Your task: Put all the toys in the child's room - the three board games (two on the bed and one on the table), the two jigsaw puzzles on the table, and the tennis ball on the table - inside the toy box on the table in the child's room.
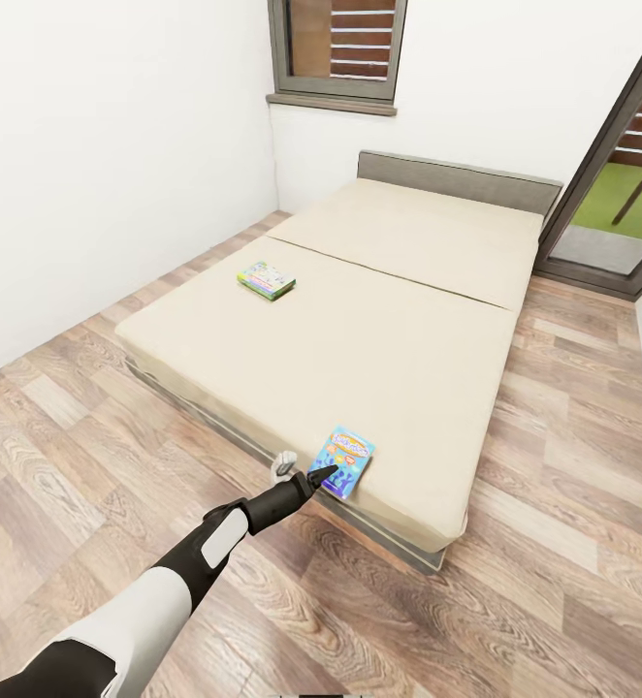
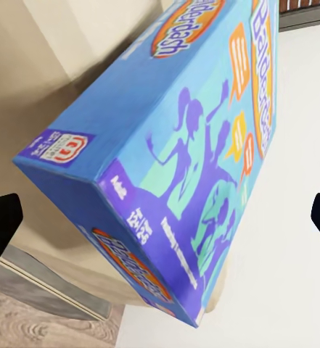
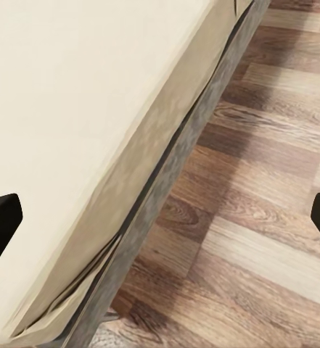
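Bed [image 1: 360, 339] top mostly bare beige; open passage across its middle and toward the grey headboard [image 1: 457, 181]. Two obstacles on it: blue Balderdash box [image 1: 344, 461] at the near edge, green-edged box [image 1: 266, 280] near the far left edge, well apart. Left claw [image 1: 313, 479] at the blue box, fingertips spread wide on either side in the wrist view. Plank floor [image 1: 573, 543] open right of the bed. White wall [image 1: 98, 165] bounds the left strip.

You're in a home bedroom: a low bed [image 1: 360, 330] with a plain beige cover and grey headboard [image 1: 457, 180] fills most of the room, standing on a wood-plank floor [image 1: 59, 427] between bare white walls. A dark-framed window [image 1: 338, 44] sits above the headboard, and a glazed door [image 1: 617, 184] looks onto green outside.
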{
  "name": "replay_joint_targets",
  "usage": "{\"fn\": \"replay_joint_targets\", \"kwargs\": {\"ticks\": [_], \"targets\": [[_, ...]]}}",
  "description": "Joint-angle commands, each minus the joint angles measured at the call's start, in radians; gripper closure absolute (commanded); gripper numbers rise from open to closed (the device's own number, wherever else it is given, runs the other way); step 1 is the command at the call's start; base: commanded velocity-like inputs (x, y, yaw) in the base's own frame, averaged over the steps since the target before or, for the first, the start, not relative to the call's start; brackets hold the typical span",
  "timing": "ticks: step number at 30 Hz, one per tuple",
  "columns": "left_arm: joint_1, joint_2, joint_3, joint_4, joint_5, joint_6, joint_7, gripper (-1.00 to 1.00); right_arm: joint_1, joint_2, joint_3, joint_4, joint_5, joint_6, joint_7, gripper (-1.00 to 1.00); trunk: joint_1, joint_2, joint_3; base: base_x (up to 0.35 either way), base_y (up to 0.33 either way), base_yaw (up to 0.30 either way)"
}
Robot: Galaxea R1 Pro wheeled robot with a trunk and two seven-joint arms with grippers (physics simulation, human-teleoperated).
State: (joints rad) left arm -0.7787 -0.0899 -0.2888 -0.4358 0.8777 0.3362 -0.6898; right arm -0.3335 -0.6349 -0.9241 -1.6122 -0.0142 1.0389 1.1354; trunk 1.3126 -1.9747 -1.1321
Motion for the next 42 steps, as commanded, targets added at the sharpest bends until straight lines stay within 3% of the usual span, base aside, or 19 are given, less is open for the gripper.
{"fn": "replay_joint_targets", "kwargs": {"ticks": [1, 42], "targets": [[-0.001, 0.0, -0.003, 0.0, 0.011, 0.009, 0.0, -1.0, -0.001, 0.0, -0.001, 0.0, -0.001, 0.008, 0.003, -1.0, 0.0, 0.0, -0.001, 0.0, 0.0, 0.0], [-0.001, -0.004, -0.003, 0.0, 0.011, 0.009, 0.004, -1.0, -0.001, 0.0, -0.009, 0.0, -0.001, 0.008, 0.003, -1.0, 0.0, 0.0, -0.001, 0.0, 0.0, -0.029]]}}
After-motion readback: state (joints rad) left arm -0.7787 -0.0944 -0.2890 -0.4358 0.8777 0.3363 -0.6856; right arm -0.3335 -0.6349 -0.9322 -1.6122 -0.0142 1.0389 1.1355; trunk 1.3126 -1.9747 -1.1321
